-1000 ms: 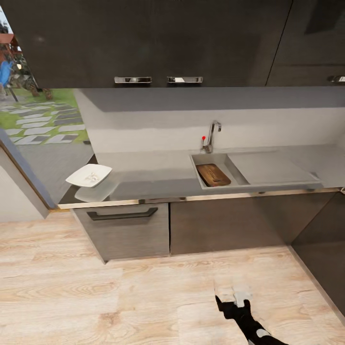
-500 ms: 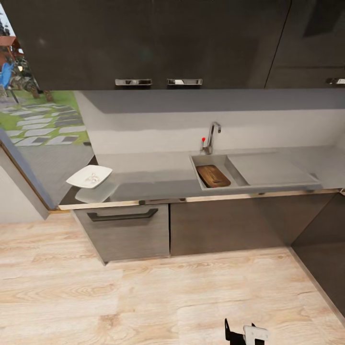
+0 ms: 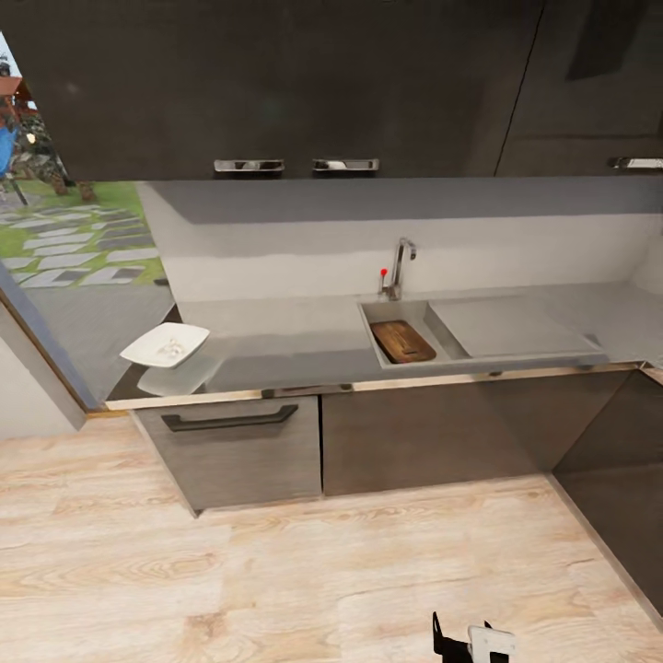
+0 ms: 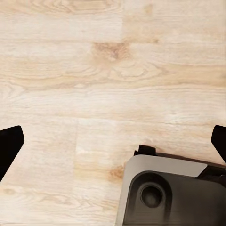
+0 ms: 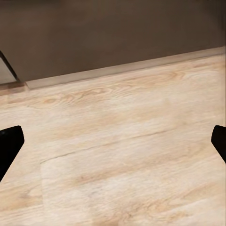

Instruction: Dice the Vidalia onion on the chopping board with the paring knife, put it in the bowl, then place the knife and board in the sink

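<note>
The brown chopping board (image 3: 402,341) lies inside the steel sink (image 3: 440,330), below the chrome faucet (image 3: 398,267) with its red knob. At the left end of the grey countertop (image 3: 285,343) stands the white bowl (image 3: 166,345), with small pale pieces in it. The paring knife and a whole onion are hidden or out of view. My left gripper (image 4: 113,141) is open over the plank floor, fingertips far apart. My right gripper (image 5: 113,141) is open too, above the floor near a dark cabinet base. A bit of my right arm (image 3: 474,643) pokes in at the head view's lower edge.
Dark cabinets hang above the counter and stand below it, with a drawer handle (image 3: 230,421) at the left. A window with a garden (image 3: 64,239) is at the far left. My own base (image 4: 169,193) shows under the left gripper. Light wood floor (image 3: 276,571) lies between me and the counter.
My right arm has dropped toward the head view's lower edge. The whole picture has shifted a little, so the camera has moved; board and bowl stay in place.
</note>
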### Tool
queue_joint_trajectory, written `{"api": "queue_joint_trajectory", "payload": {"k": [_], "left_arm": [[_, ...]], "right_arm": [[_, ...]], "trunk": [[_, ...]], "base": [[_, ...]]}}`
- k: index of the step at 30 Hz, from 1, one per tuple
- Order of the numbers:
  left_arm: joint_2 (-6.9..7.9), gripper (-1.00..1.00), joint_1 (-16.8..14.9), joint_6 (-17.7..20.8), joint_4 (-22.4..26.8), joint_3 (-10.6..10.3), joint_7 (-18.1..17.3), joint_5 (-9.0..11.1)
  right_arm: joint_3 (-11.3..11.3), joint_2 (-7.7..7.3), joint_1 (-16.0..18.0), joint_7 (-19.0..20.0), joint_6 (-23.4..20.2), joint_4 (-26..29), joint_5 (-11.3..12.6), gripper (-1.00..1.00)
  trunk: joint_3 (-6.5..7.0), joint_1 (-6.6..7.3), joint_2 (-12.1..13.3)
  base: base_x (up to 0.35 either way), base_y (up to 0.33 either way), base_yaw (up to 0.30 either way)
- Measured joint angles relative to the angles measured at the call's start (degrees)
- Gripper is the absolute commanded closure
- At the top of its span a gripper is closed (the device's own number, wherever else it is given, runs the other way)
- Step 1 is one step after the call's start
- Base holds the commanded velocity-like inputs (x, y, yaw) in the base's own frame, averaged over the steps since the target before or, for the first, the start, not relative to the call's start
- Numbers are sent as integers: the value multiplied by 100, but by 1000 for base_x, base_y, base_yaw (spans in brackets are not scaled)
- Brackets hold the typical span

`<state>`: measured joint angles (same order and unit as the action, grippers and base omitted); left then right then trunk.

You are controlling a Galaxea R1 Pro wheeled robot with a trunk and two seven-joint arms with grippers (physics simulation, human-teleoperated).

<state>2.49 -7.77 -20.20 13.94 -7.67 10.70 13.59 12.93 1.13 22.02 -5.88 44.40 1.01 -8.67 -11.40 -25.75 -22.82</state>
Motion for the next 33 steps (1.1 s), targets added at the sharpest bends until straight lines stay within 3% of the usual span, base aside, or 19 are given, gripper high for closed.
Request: {"api": "queue_joint_trajectory", "payload": {"k": [6,12,33], "left_arm": [[-28,-100,-1,5,-509,-13,-9,-2],[-15,-100,12,53,-1643,-15,5,7],[-19,-100,13,50,-1801,-18,7,4]], "right_arm": [[6,-7,0,-10,-3,1,6,-100],[8,-11,0,-10,-6,0,28,-100],[16,-43,0,-12,-12,5,33,-100]], "trunk": [[52,0,0],[106,0,0],[296,0,1]], "base": [[0,0,-3],[0,0,0],[0,0,0]]}}
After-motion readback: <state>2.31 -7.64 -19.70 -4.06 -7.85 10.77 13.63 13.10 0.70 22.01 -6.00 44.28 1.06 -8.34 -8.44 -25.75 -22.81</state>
